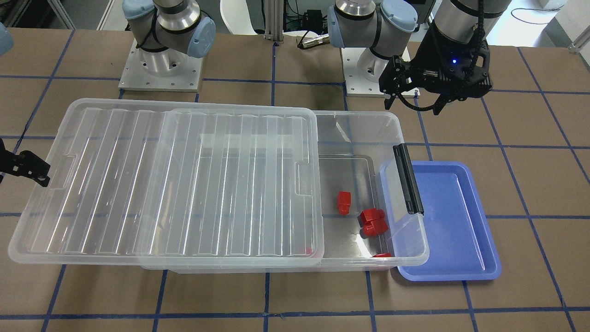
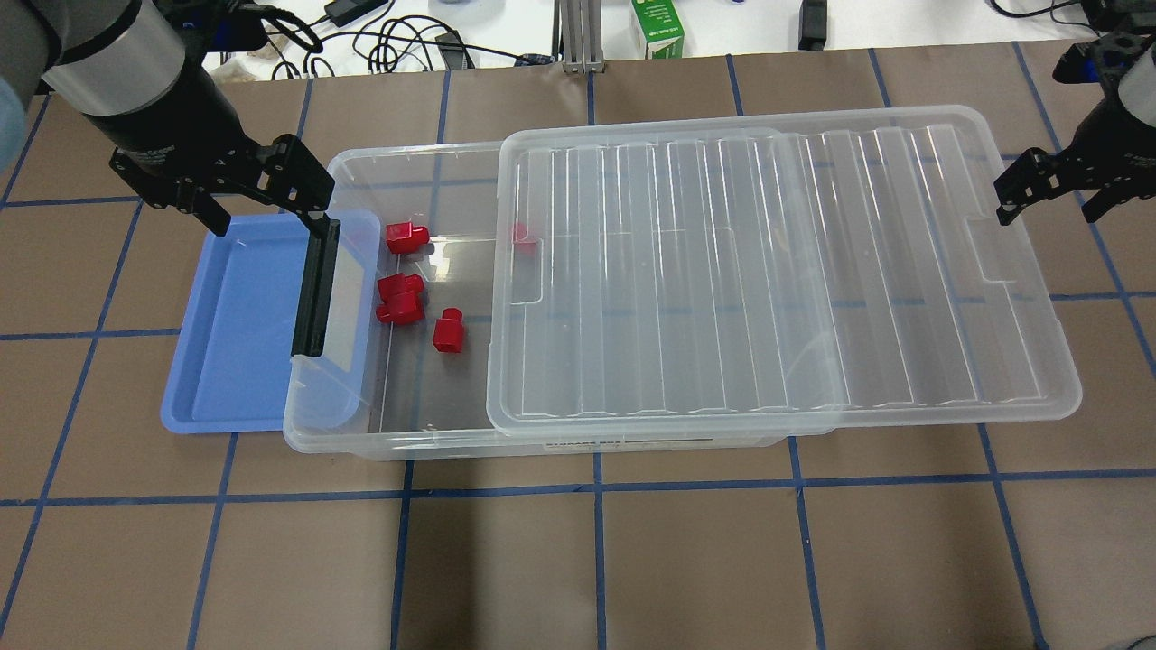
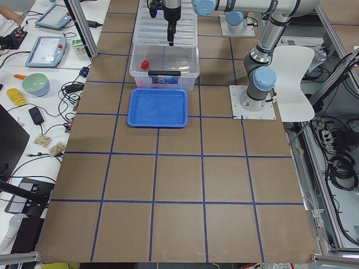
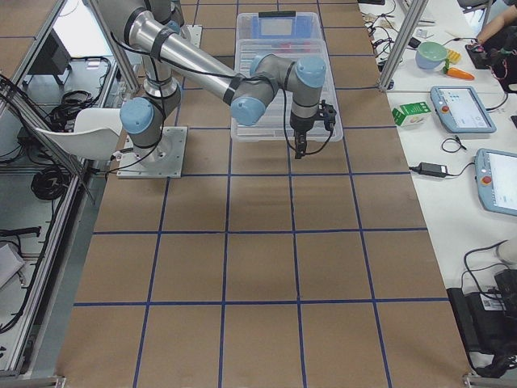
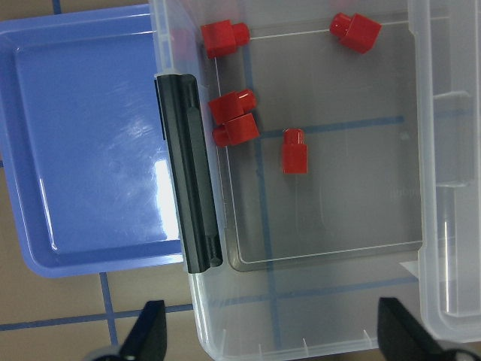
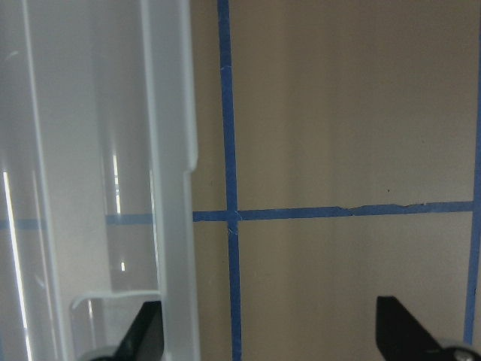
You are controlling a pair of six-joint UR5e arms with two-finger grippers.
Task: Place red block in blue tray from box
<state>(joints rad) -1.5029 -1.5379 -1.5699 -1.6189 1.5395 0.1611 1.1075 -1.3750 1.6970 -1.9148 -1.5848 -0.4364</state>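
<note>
The red block [image 2: 448, 330] lies on the floor of the clear box [image 2: 388, 447], in its uncovered end; it also shows in the front view [image 1: 343, 202] and the left wrist view [image 5: 294, 150]. The ribbed lid [image 2: 768, 271] is slid toward my right side. The blue tray [image 2: 244, 325] lies against the box's end with the black clip handle [image 2: 314, 289] and has nothing in it. My left gripper [image 2: 262, 203] is open and empty, hovering over the tray's far corner next to the handle. My right gripper [image 2: 1052, 199] is open and empty, beside the lid's far end.
A chunkier lobed red block [image 2: 400, 299] lies near the handle end. Another red piece [image 2: 406, 237] sits by the far wall, and one [image 2: 522, 236] lies under the lid's edge. A green carton [image 2: 659, 27] and cables lie beyond the table's far edge.
</note>
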